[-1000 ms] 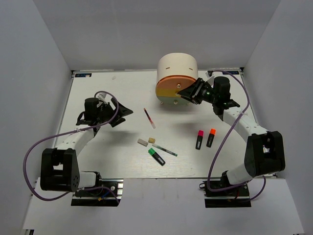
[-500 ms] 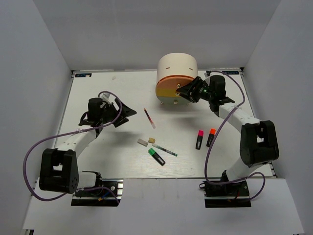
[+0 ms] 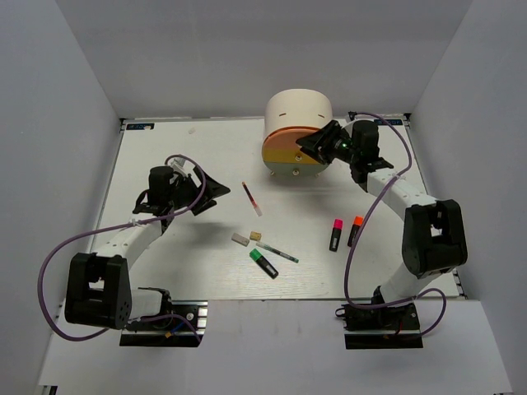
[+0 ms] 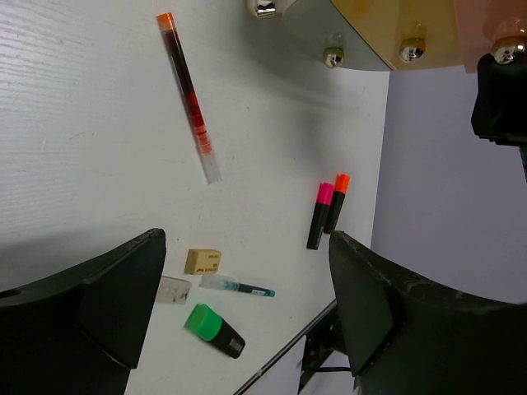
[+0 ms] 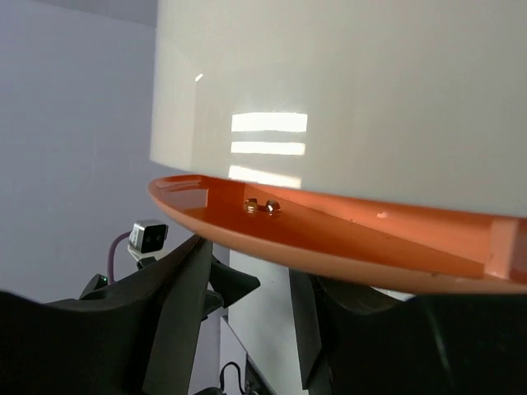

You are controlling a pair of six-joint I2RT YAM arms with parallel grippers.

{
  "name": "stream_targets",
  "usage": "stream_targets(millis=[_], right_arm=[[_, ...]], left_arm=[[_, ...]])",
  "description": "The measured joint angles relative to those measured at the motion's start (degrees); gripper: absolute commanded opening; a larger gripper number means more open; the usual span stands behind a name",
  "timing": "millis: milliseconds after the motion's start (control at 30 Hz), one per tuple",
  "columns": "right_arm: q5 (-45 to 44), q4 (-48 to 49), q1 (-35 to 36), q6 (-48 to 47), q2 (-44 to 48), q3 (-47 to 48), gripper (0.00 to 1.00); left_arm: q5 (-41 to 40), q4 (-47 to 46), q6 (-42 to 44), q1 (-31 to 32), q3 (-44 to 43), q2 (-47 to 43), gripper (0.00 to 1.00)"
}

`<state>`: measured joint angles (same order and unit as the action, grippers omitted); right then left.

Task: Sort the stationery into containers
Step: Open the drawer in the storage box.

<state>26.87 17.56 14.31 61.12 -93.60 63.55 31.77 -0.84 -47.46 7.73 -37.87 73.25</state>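
1. Right gripper point(image 3: 311, 148): jaws spread, nothing clamped, close against the rim of the orange drawer point(image 5: 346, 239) on the cream desk unit point(image 3: 298, 107).
2. Left gripper point(image 3: 212, 194): jaws wide, empty, above the table point(image 3: 165, 156), left of the red-white pen point(image 3: 251, 198).
3. Loose mid-table: grey eraser point(image 3: 240, 239), tan eraser point(image 3: 256, 235), teal pen point(image 3: 278, 252), green highlighter point(image 3: 263, 263).
4. Further right: pink highlighter point(image 3: 336, 234), orange highlighter point(image 3: 355, 231).

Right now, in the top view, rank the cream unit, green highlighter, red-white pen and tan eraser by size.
1. Cream unit.
2. Green highlighter and red-white pen: similar length, highlighter thicker, so unranked.
3. Tan eraser.
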Motion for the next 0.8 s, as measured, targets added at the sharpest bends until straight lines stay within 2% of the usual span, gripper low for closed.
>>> stream_targets(millis=[233, 467, 633, 800], right_arm=[[-2.21, -0.66, 0.87, 1.29, -1.03, 0.44, 0.45], [-4.37, -0.52, 1.53, 1.66, -1.07, 0.44, 0.35], [-5.51, 0.15, 1.64, 1.57, -1.07, 0.42, 0.19], [-5.97, 0.28, 1.64, 1.55, -1.07, 0.33, 0.16]], left_arm=[[-0.55, 0.11, 0.0, 0.0, 0.0, -0.09, 0.9], [-0.87, 0.42, 0.0, 0.57, 0.0, -0.09, 0.9], [-0.87, 0.42, 0.0, 0.66, 0.0, -0.09, 0.9], [-0.9, 0.42, -0.24, 0.63, 0.0, -0.09, 0.9]])
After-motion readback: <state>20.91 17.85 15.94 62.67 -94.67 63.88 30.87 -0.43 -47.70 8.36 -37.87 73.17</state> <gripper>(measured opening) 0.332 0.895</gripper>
